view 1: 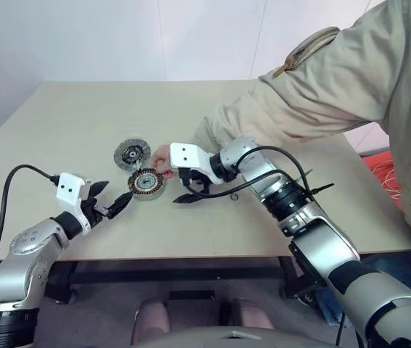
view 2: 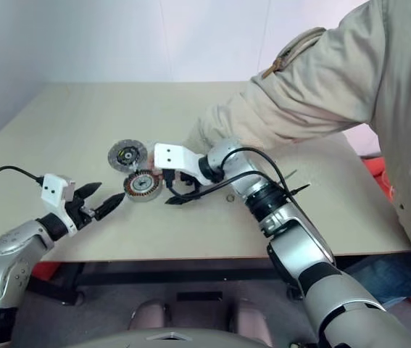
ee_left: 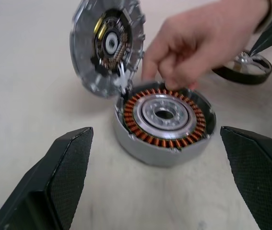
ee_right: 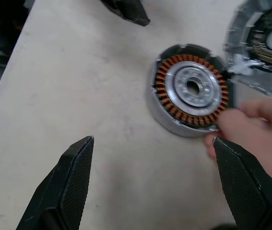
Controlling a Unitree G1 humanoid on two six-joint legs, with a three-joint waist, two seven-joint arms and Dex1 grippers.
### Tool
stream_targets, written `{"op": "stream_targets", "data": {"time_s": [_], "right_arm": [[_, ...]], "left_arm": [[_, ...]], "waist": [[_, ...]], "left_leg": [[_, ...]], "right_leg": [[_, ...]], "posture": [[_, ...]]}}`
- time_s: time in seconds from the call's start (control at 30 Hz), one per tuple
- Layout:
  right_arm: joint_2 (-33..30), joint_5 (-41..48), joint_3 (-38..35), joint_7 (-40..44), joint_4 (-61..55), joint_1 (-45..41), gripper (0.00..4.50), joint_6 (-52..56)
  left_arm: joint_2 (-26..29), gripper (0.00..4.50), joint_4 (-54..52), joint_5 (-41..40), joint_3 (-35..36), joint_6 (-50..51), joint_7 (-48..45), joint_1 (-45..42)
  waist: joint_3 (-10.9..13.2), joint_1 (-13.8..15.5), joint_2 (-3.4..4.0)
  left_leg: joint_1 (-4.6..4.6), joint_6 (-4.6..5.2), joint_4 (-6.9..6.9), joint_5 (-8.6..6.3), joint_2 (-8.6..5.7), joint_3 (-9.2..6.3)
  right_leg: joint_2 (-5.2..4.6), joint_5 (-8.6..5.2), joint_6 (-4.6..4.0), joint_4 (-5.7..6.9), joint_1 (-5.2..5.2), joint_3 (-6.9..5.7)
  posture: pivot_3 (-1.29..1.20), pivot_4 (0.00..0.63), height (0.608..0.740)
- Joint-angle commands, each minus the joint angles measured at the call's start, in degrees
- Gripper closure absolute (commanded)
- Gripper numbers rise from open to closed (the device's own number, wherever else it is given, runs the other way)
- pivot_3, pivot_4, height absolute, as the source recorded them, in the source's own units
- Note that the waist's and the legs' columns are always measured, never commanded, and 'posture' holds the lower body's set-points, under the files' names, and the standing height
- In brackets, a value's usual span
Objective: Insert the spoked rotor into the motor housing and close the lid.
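Beige bench (view 1: 67, 116) carries motor housing (ee_left: 163, 122), a person's hand (ee_left: 203, 40) touching it; left gripper (view 1: 111, 199) and right gripper (view 1: 185, 190) both spread, empty.

On the pale worktop (ee_right: 78, 81) sits the motor housing (ee_right: 192, 89), copper windings ringing its silver centre, with a person's hand (ee_right: 251, 132) touching its rim, the lid (ee_right: 265, 45) just beside it, and the right tool (ee_right: 152, 184) holding its black fingers (ee_right: 73, 177) wide apart.
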Motion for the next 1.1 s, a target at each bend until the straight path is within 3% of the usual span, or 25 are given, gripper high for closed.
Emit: {"op": "stream_targets", "data": {"time_s": [0.03,0.53,1.1], "right_arm": [[1.98,-0.95,1.71,-0.17,2.47,-3.34,0.02,-3.88],[10.18,-10.31,7.29,-5.48,26.67,-14.88,0.02,-19.30],[13.36,-21.95,11.87,-10.96,38.75,-22.14,0.02,-29.98]], "left_arm": [[1.23,0.00,-2.29,-0.83,2.63,-1.09,-0.90,1.28],[0.89,0.00,-7.68,-2.68,5.27,-1.32,-1.88,7.81],[-0.39,0.00,-7.62,-2.08,3.34,-2.19,-0.78,6.71]], "waist": [[0.00,0.03,0.00],[0.03,-0.06,0.04],[0.07,-0.19,0.11]], "left_leg": [[0.00,0.00,0.00,0.00,0.01,0.00],[-0.02,0.00,0.00,0.00,0.07,-0.03],[-0.02,0.00,-0.01,-0.01,0.10,-0.03]], "right_leg": [[0.00,0.00,0.00,0.00,-0.01,0.00],[-0.01,0.00,0.00,0.01,-0.02,0.00],[-0.01,-0.01,-0.01,0.02,-0.05,0.00]], "posture": [[0.00,0.000,0.740],[0.00,0.000,0.740],[0.00,0.000,0.740]]}}
